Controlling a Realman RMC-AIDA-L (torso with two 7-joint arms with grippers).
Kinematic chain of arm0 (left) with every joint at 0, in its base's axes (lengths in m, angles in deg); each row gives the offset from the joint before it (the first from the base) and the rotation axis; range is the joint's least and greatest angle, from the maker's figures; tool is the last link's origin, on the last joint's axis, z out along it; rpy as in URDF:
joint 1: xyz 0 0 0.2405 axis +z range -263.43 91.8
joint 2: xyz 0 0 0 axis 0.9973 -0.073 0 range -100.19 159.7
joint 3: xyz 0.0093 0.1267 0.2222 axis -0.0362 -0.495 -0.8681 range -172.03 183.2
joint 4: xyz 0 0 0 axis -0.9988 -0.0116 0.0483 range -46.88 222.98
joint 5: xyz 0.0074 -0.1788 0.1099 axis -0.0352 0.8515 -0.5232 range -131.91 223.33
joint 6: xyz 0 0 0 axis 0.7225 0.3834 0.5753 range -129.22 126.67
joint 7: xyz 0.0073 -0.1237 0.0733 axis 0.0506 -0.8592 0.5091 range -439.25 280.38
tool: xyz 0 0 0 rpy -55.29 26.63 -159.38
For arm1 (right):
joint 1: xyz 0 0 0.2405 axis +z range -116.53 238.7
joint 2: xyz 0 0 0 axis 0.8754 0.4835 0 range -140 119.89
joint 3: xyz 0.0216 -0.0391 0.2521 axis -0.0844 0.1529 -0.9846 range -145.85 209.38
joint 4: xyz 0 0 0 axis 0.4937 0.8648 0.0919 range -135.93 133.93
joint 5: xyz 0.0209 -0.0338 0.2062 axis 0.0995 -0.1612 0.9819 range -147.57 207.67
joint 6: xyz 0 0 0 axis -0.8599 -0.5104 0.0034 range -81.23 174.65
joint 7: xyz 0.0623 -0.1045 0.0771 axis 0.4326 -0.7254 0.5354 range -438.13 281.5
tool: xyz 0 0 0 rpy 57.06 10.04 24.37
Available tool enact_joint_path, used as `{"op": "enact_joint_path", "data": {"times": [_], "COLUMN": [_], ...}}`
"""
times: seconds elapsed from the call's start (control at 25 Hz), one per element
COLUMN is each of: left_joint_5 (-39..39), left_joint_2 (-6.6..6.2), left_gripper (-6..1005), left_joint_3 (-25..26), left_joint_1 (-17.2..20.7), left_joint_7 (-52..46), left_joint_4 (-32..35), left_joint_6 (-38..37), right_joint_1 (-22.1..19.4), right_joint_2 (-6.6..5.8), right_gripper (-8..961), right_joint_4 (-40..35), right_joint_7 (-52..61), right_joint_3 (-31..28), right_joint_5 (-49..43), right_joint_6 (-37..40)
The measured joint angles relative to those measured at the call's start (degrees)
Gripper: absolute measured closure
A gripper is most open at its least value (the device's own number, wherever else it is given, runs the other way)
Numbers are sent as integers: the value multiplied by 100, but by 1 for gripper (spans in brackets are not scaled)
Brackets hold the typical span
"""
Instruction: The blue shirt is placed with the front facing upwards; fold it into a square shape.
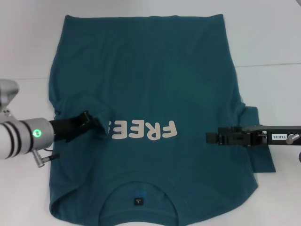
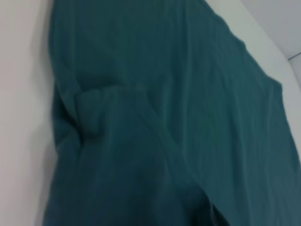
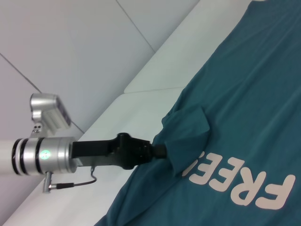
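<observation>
Shirt flat on wht table

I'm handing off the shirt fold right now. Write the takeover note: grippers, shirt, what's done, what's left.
Left gripper: shut on the left sleeve, pulled over the chest to the "FREE!" print.
Right gripper: over the shirt's right side, near the print; open or shut is not clear.
Blue shirt: flat on the white table, front up, collar toward the robot.
Done: left sleeve fold under way, not released.
Left: right sleeve lies flat, unfolded; then fold the body square.
</observation>
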Motion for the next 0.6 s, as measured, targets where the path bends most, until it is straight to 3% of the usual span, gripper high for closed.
{"op": "enact_joint_path", "data": {"times": [0.2, 0.44, 0.6], "left_joint_5": [-194, 170, 359], "left_joint_2": [45, 301, 250], "left_gripper": [979, 977, 975], "left_joint_3": [-284, -256, -255], "left_joint_1": [-282, -284, -111], "left_joint_7": [-240, 294, 320], "left_joint_4": [-118, 440, 694], "left_joint_6": [174, -795, -1223], "right_joint_1": [1, -4, -4], "right_joint_2": [5, 4, 4], "right_gripper": [154, 156, 157], "right_joint_4": [2, 2, 0], "right_joint_7": [-3, -9, -11], "right_joint_3": [13, 9, 2], "right_joint_5": [-9, -1, 2], "right_joint_6": [68, 98, 110]}}
